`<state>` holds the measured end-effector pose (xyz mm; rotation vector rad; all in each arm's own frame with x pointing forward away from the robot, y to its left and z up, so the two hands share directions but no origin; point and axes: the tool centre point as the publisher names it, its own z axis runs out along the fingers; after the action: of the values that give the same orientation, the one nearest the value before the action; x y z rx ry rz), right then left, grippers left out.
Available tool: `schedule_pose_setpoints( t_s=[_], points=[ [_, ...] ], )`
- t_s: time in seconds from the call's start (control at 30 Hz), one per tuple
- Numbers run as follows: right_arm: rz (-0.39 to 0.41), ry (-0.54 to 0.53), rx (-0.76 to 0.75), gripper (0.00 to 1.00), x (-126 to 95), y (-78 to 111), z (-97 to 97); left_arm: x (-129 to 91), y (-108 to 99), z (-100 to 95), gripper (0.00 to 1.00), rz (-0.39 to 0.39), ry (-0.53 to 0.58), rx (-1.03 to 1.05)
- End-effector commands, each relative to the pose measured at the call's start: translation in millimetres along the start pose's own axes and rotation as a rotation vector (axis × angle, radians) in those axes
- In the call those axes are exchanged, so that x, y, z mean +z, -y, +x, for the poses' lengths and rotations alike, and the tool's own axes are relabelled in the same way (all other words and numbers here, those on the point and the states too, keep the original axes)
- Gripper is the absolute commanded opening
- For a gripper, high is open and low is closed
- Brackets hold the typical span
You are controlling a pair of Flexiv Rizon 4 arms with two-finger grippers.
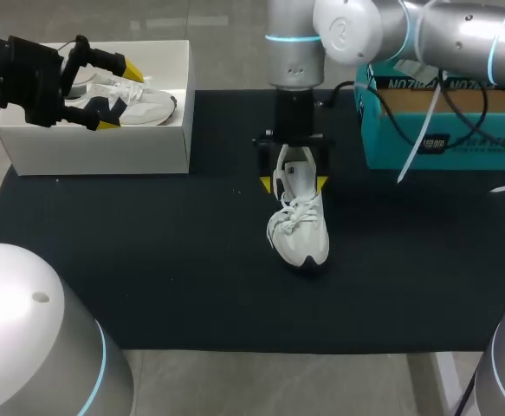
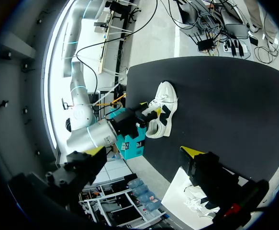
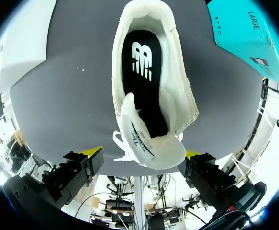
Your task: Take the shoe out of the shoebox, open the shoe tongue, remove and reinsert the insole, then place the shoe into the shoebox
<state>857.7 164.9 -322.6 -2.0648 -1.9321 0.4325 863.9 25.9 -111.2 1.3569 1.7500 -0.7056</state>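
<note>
A white shoe point(image 1: 301, 227) stands on the black mat point(image 1: 148, 260) in the middle of the table, toe towards the front. My right gripper point(image 1: 294, 184) hangs open over its heel, one yellow tip on each side, neither touching. From the right wrist, the shoe point(image 3: 151, 96) lies straight below the gripper point(image 3: 143, 153). Its black insole point(image 3: 141, 81) is in place and its tongue point(image 3: 137, 136) is raised. The white shoebox point(image 1: 105, 147) stands at the far left with a white and navy shoe point(image 1: 144, 104) inside. My left gripper point(image 1: 120, 97) hovers open above the box, holding nothing.
A teal cardboard box point(image 1: 443, 130) stands at the back right with cables and a white strap hanging over it. In the left wrist view, the shoe point(image 2: 162, 110) and my right gripper point(image 2: 146, 117) are far ahead, and the shoebox point(image 2: 182, 191) is just under the fingers.
</note>
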Motion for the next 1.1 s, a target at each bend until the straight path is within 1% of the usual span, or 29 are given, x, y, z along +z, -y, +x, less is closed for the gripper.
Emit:
schedule_pose_setpoints(
  t_s=[0.03, 0.17, 0.2, 0.23, 0.27, 0.4, 0.53, 0.8, 0.93, 1.1],
  points=[
    [-0.023, 0.005, 0.023, 1.0, -4, 13.6, -6.1, 0, -1, -0.7, 1.0, 0.001, -0.005, 0.0],
    [-0.046, 0.001, 0.057, 1.0, -6, 21.1, -12.1, 0, -1, -0.7, 1.0, 0.001, -0.005, 0.0],
    [-0.055, 0.0, 0.063, 0.73, -6, 21.4, -12.4, 0, -1, -0.7, 1.0, 0.001, -0.005, 0.0],
    [-0.065, -0.006, 0.055, 0.13, -7, 21.0, -11.5, 0, -1, -0.7, 1.0, 0.001, -0.005, 0.0],
    [-0.068, -0.008, 0.051, 0.0, -8, 20.0, -9.7, 0, -1, -0.7, 1.0, 0.001, -0.005, 0.0],
    [-0.101, -0.007, 0.039, 0.0, -9, 10.2, -4.5, 0, -1, -0.7, 1.0, 0.001, -0.005, 0.0],
    [-0.125, -0.005, 0.047, 0.0, -11, 1.4, -5.3, 0, -1, -0.7, 1.0, 0.001, -0.005, 0.0],
    [-0.167, 0.003, 0.05, 0.0, -3, -28.5, -18.0, 0, -1, -0.7, 1.0, 0.001, -0.005, 0.0],
    [-0.159, 0.013, 0.04, 0.0, 3, -41.4, -21.9, 0, -1, -0.7, 1.0, 0.001, -0.005, 0.0],
    [-0.15, 0.013, 0.037, 0.0, 10, -50.0, -27.7, 0, -1, -0.7, 1.0, 0.001, -0.005, 0.0]
  ],
)
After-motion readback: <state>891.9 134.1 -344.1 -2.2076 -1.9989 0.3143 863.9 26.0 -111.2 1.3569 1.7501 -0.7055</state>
